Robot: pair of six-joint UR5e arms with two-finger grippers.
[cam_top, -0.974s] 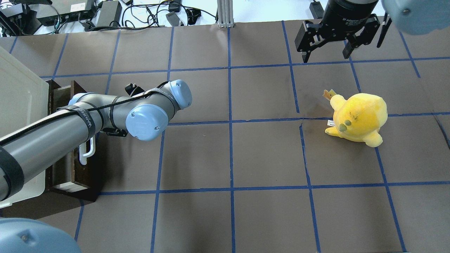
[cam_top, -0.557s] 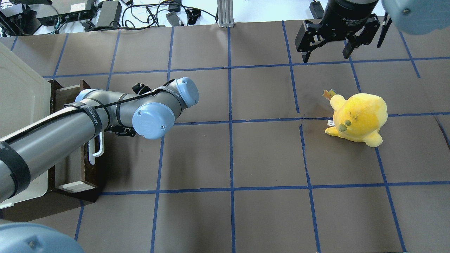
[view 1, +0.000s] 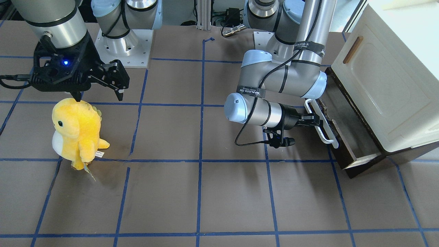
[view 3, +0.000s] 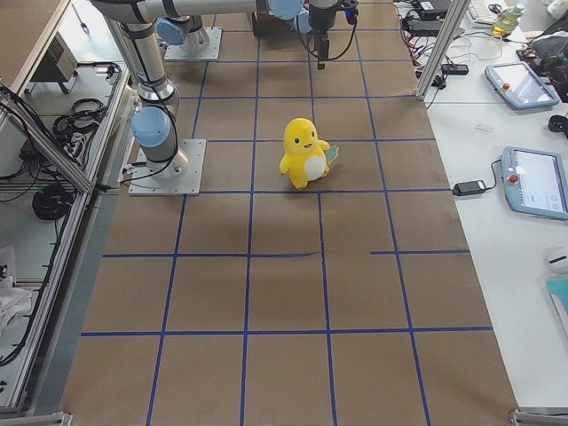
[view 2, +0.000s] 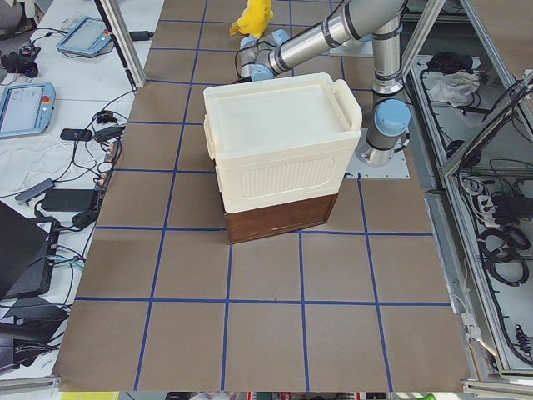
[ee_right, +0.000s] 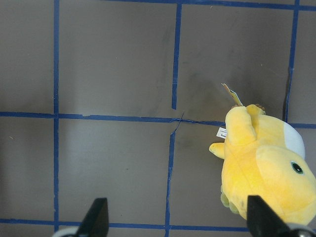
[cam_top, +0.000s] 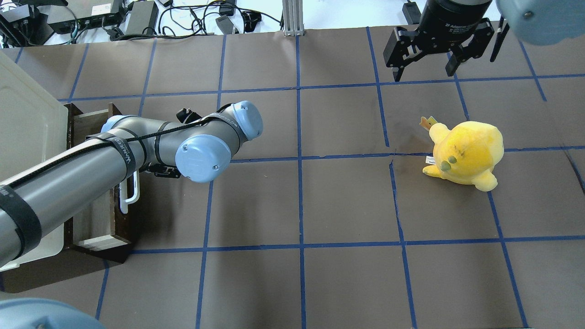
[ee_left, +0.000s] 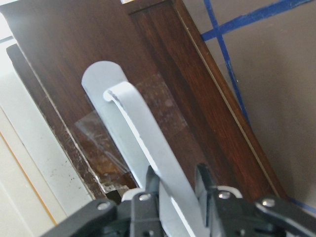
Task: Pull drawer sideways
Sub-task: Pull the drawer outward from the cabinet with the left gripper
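Drawer (cam_top: pixel 98 214) slid further toward overhead-frame centre since earlier, we see left claw (ee_left: pixel 175 185) pinching its white handle (ee_left: pixel 143 143) to drag it; right claw (cam_top: pixel 422 73) gapes empty, upper right.

Drawer (view 1: pixel 343 127): dark brown wooden front, pale cream sides, greyish inside. Bar handle (ee_left: pixel 148 143): white. Cabinet (view 1: pixel 387 89): cream, small brown wooden handle. Plush toy (view 1: pixel 77 130): yellow, white belly. Table (view 1: pixel 164 195): brown surface, blue tape grid.
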